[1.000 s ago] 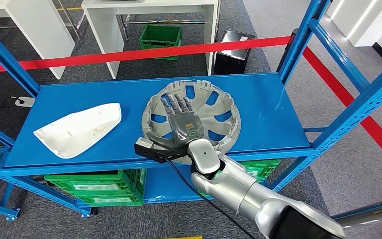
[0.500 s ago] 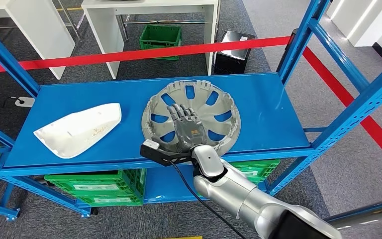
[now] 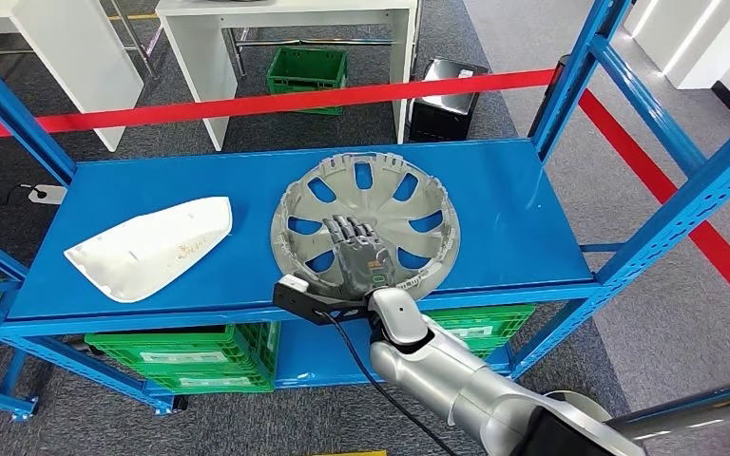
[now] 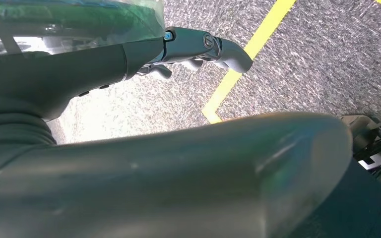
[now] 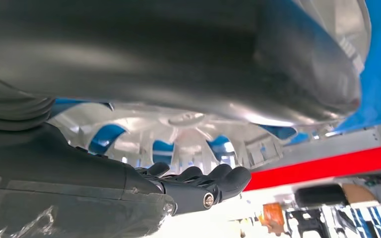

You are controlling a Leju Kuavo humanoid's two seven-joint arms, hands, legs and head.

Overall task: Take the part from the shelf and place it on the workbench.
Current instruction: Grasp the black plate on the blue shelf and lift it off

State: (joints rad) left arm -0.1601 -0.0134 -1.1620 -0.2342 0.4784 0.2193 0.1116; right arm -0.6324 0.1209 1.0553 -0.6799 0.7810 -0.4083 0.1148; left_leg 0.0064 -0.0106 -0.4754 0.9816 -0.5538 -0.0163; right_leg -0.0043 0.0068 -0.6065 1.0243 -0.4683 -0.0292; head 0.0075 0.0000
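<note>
Silver part: one round hubcap (image 3: 366, 228) is lying flat on the blue shelf (image 3: 523, 209), inner side up, right of the shelf's middle and near its front edge.
Hubcap look: grey-silver plastic is showing a ring of oval cut-outs with the blue shelf visible through them, small clips around the rim, and a plain disc at the centre.
White part: one curved panel (image 3: 149, 247) is lying on the same shelf, well apart from the hubcap to its left; small marks on it are too faint to read.
Right hand: the right hand (image 3: 359, 252) is hovering palm-down above the hubcap's near half, fingers (image 3: 347, 228) stretched out side by side toward the centre, gripping nothing.
Right wrist view: the dark fingers (image 5: 198, 176) are held clear of the hubcap (image 5: 188, 134), the thumb overhead.
Left hand: the left hand (image 4: 198, 47) is hanging over grey carpet with a yellow floor line (image 4: 243, 64); whether its fingers are apart or together, I cannot tell.
Crates: several green crates are showing, some (image 3: 190, 356) under the shelf and one (image 3: 306, 71) beyond a red barrier tape (image 3: 247, 104).
Counters: two white counters (image 3: 285, 24) are standing behind the tape.
Writing: nothing is readable.
</note>
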